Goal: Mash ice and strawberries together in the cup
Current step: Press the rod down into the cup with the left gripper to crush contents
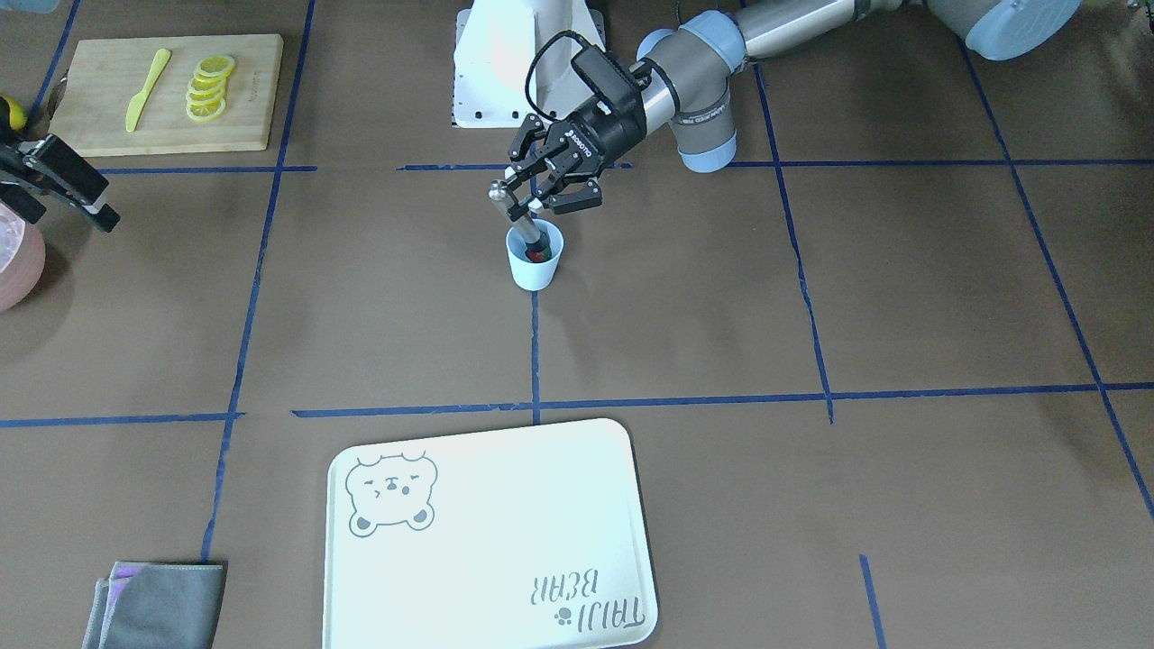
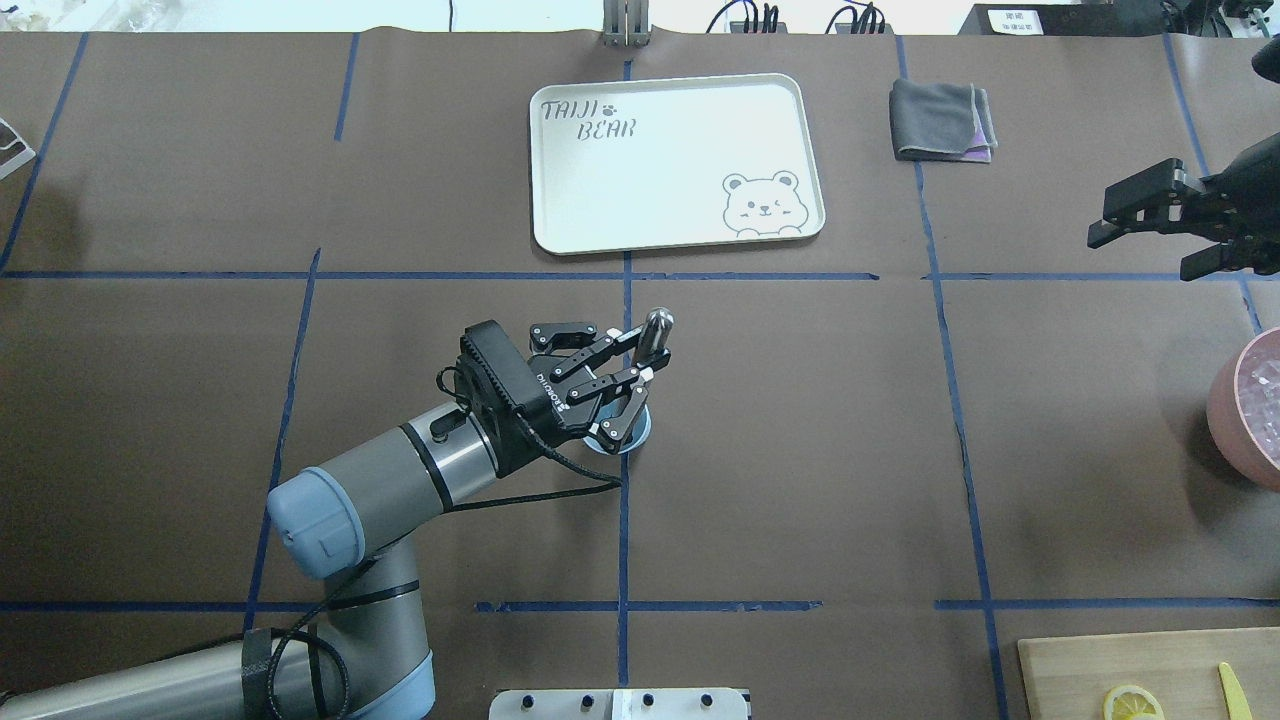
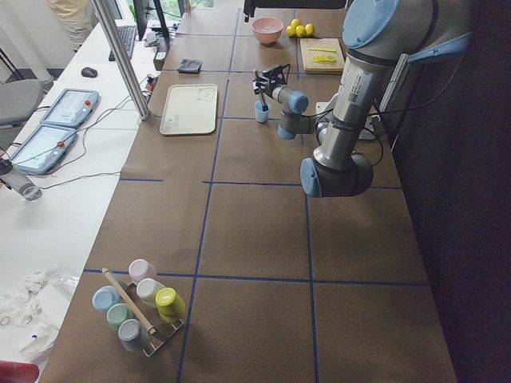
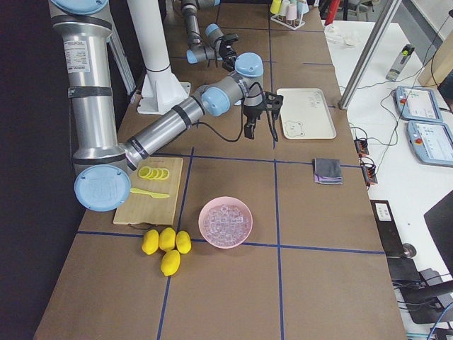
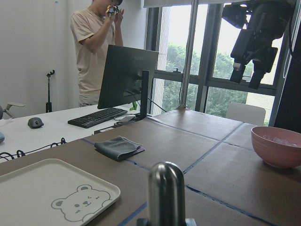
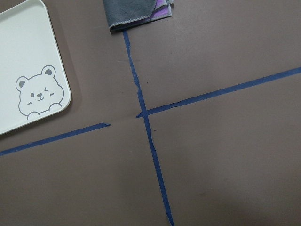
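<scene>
1. The left gripper (image 1: 544, 200) is clamped on a metal muddler (image 1: 501, 193), and the muddler's lower end is sunk in the pale-blue cup (image 1: 535, 266).
2. The cup stands upright. The strawberry (image 1: 539, 256) shows as a red patch inside it, right against the muddler's tip. Ice inside the cup cannot be made out, nor how far the berry is crushed.
3. The muddler leans, so its rounded top sits out past the cup's rim. Mashing would likely go better with the shaft brought closer to the cup's axis, so that the force goes into the cup's floor and not its wall.
4. Nothing braces the cup. The right gripper (image 2: 1140, 232) hangs spread and empty, well apart from the cup and nearer the pink bowl (image 2: 1222, 420) of ice.
5. A light, tapered cup could tip or skate, so short downward presses with a slight twist seem safest. Sideways levering against the rim should be avoided.
</scene>
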You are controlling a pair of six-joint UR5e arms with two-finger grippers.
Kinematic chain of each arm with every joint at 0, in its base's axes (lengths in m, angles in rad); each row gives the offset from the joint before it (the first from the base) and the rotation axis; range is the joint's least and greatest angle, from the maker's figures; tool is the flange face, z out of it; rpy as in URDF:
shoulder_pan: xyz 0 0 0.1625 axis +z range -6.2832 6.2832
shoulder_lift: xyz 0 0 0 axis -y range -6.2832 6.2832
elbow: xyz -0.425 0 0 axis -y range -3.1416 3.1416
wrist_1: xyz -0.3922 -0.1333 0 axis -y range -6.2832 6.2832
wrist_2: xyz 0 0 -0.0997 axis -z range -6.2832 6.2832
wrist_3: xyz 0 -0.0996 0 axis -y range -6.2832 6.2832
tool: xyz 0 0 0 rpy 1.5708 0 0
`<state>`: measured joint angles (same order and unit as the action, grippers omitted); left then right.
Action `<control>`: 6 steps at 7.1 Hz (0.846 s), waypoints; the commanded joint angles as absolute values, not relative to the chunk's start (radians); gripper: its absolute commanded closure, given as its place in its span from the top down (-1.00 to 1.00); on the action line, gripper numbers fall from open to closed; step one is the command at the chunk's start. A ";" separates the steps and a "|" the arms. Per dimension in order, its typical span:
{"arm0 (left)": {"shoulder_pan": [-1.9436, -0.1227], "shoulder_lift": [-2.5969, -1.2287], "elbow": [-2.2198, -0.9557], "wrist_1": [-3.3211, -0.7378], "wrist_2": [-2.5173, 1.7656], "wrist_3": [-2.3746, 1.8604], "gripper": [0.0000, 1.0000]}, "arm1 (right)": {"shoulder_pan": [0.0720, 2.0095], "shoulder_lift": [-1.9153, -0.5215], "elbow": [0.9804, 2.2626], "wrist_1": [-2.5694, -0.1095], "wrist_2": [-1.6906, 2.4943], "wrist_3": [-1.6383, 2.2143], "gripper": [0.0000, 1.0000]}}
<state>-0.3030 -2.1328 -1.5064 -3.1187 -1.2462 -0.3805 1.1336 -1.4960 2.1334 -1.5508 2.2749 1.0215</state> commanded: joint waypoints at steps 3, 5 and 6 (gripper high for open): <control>-0.337 -2.140 -1.774 -2.740 -1.238 -0.371 -1.00 | 1.134 -1.499 2.141 -1.551 2.275 1.023 0.99; -0.365 -2.122 -1.864 -2.548 -1.193 -0.394 -1.00 | 1.134 -1.499 2.141 -1.551 2.275 1.023 0.99; -0.395 -2.087 -1.865 -2.464 -1.201 -0.444 -1.00 | 1.134 -1.499 2.138 -1.551 2.272 1.023 0.99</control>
<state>-0.3651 -2.1172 -1.8484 -2.5618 -1.2009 -0.4003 1.1336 -1.4987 2.1407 -1.5509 2.2741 1.0231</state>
